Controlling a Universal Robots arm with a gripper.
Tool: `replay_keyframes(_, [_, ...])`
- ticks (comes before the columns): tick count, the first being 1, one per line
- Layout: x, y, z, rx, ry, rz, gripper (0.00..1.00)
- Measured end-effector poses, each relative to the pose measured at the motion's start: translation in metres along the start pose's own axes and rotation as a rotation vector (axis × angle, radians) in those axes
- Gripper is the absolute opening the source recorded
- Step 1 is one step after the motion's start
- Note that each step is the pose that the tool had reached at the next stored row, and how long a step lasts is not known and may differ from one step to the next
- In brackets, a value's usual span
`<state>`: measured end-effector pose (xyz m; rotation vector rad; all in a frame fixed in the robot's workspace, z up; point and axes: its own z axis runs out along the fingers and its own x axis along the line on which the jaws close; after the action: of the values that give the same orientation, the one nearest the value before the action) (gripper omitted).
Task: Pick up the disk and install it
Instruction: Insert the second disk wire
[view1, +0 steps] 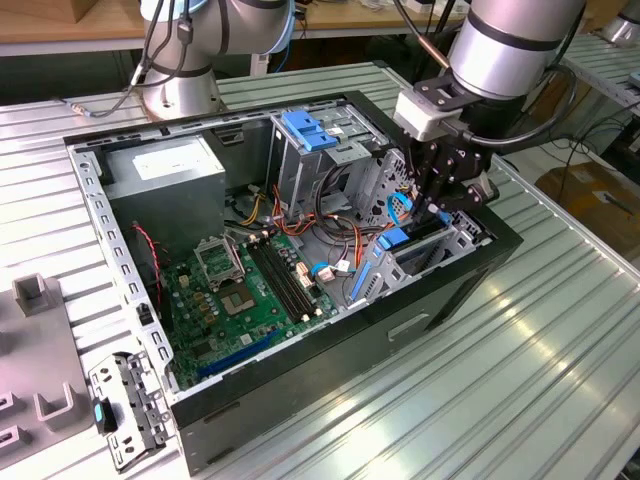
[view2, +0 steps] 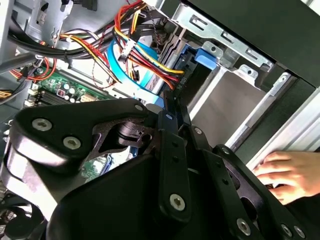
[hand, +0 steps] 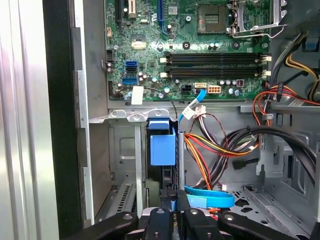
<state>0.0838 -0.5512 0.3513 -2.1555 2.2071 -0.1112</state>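
The disk (view1: 393, 240) stands on edge in the drive bay at the corner of the open computer case on the exterior view's right. Its blue carrier (hand: 162, 145) shows as a blue block between the bay's grey metal walls, and its blue end (view2: 205, 57) also appears in the second wrist view. My gripper (view1: 437, 212) reaches down into that bay from above. In the first wrist view its two black fingers (hand: 173, 200) stand close together, pinching a thin blue edge of the carrier. The silver face of the disk is hidden.
Bundled cables (hand: 220, 147) and a blue ribbon lie right beside the bay. The motherboard (view1: 250, 290), grey power-supply box (view1: 170, 175) and drive cage with blue latch (view1: 305, 130) fill the case. A person's hand (view2: 287, 172) rests outside the case wall. A bracket (view1: 125, 410) lies on the table.
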Motion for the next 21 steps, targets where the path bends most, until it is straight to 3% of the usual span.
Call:
replay_keyframes(10, [0.0000,0.0008,0.0061,0.0000,0.0003,0.000,0.16])
replay_keyframes(13, [-0.0001,0.0008,0.0063,0.0007,-0.0002,0.000,0.16])
replay_keyframes(15, [0.0000,0.0006,0.0037,0.0056,-0.0003,0.000,0.16])
replay_keyframes(21, [0.0000,0.0012,0.0063,0.0060,-0.0002,0.000,0.16])
